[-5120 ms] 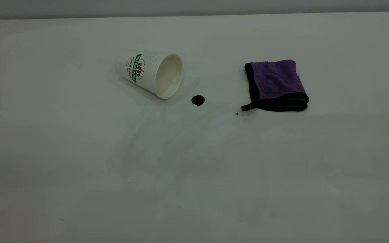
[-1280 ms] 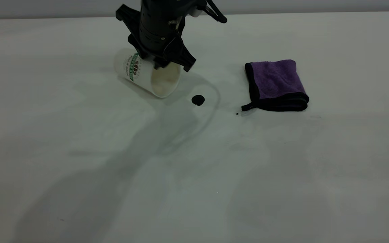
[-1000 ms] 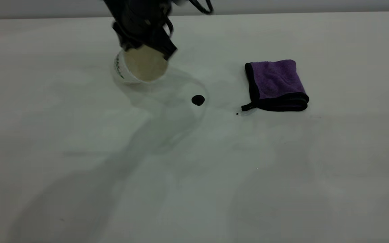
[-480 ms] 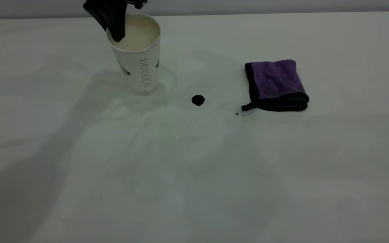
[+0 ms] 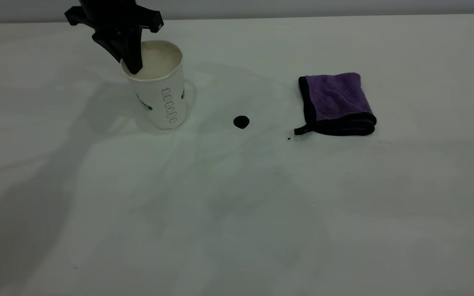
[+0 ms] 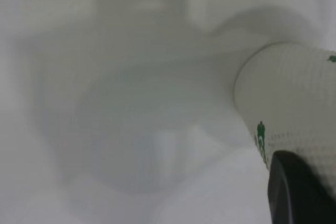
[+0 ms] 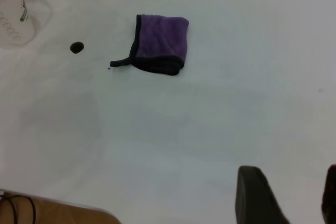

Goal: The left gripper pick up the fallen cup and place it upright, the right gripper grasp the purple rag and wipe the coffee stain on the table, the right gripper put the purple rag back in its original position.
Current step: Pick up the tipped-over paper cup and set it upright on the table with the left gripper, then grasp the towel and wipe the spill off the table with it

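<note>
Exterior view: left pincer (image 5: 132, 61) grasps the cup (image 5: 157, 88) by its rim, upright on the desk (image 5: 237, 205) near the stain (image 5: 241, 122). Next it should release. Right pincer (image 7: 286, 195) hangs released, well apart from the rag (image 5: 335, 102).

Dim, even overhead light with a greenish-grey tone. Broad soft shadows spread across the table (image 5: 237, 230) toward the exterior camera, darkest at its lower left. Left wrist view slightly out of focus; the cup (image 6: 294, 103) is fairly clear.
</note>
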Robot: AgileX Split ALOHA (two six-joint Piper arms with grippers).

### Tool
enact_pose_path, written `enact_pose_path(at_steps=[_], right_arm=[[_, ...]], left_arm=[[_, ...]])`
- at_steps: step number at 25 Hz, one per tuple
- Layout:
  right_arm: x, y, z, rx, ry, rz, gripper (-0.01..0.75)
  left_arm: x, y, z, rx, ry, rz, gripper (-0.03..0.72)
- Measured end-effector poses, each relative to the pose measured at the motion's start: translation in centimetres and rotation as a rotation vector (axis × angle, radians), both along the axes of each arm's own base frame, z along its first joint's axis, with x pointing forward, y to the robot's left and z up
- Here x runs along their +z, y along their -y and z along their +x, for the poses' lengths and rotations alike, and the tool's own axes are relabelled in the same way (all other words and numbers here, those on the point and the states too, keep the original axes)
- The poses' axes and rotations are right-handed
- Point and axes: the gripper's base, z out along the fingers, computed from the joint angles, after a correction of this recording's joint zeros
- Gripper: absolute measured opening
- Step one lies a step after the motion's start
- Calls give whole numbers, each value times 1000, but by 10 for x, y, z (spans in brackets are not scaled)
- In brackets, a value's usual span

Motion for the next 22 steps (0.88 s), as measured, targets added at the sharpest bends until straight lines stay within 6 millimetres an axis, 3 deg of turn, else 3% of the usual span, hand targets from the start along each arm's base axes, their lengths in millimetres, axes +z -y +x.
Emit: enact_pose_path(at_steps=[6, 12, 16, 22], right_arm=[[0, 0, 0, 0, 0, 0, 349], [0, 0, 0, 0, 0, 0, 349], [0, 0, 0, 0, 0, 0, 349], [0, 0, 0, 0, 0, 0, 349]], left_arm=[[-4, 0, 1, 3, 4, -3, 90], [3, 0, 1, 2, 11, -5, 358], [27, 0, -1, -14, 29, -11, 475], [79, -2, -12, -44, 36, -16, 498]])
